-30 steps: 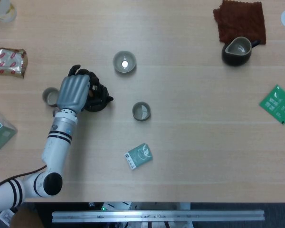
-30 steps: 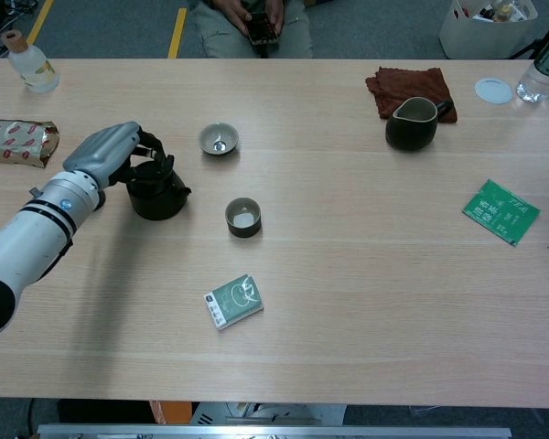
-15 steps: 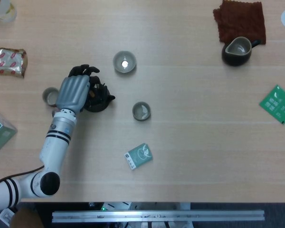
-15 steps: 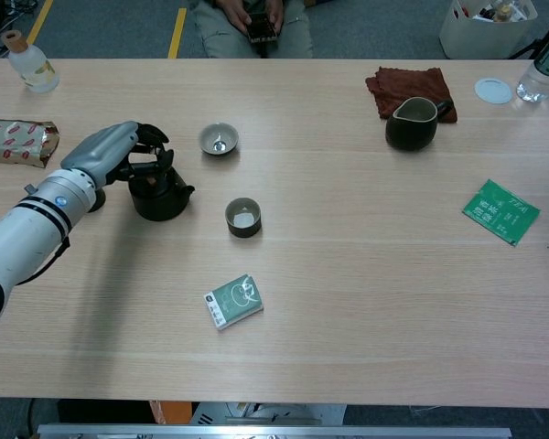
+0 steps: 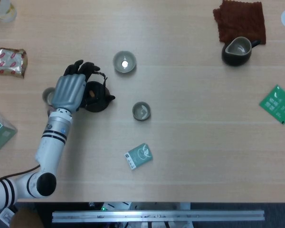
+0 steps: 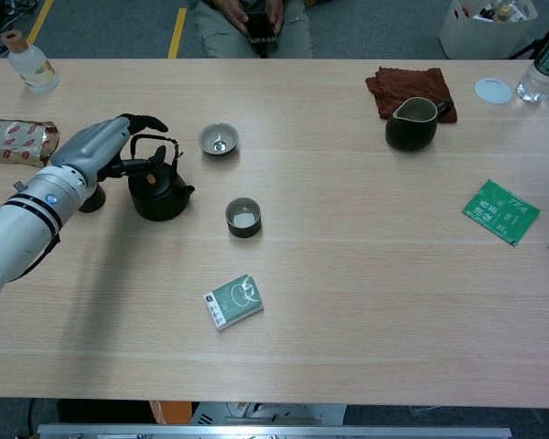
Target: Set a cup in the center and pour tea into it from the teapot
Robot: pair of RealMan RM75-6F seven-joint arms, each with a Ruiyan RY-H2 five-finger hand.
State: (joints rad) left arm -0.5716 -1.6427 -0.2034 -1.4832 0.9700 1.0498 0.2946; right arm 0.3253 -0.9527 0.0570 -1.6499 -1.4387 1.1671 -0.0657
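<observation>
A black teapot [image 5: 98, 98] [image 6: 161, 193] with an upright wire handle stands on the table's left side. My left hand [image 5: 70, 88] [image 6: 93, 148] is just left of it, fingers spread and stretched over the handle, gripping nothing. A grey-green cup [image 5: 141, 111] [image 6: 243, 218] holding some liquid sits near the middle of the table, right of the teapot. Behind the teapot stands a second cup [image 5: 124, 61] [image 6: 219, 139]. A third cup [image 5: 48, 97] [image 6: 91, 198] is partly hidden by my left wrist. My right hand is out of both views.
A dark pitcher [image 5: 236, 51] [image 6: 412, 125] sits by a brown cloth [image 5: 240, 19] [image 6: 407, 82] at the back right. A green packet [image 5: 277, 103] [image 6: 500, 210] lies right, a small green box [image 5: 138, 156] [image 6: 233, 301] near the front, a snack bag [image 5: 7, 61] [image 6: 14, 139] far left.
My left hand has uncurled its fingers from around the teapot but barely moved. The teapot stays on the table with its handle now upright and exposed.
</observation>
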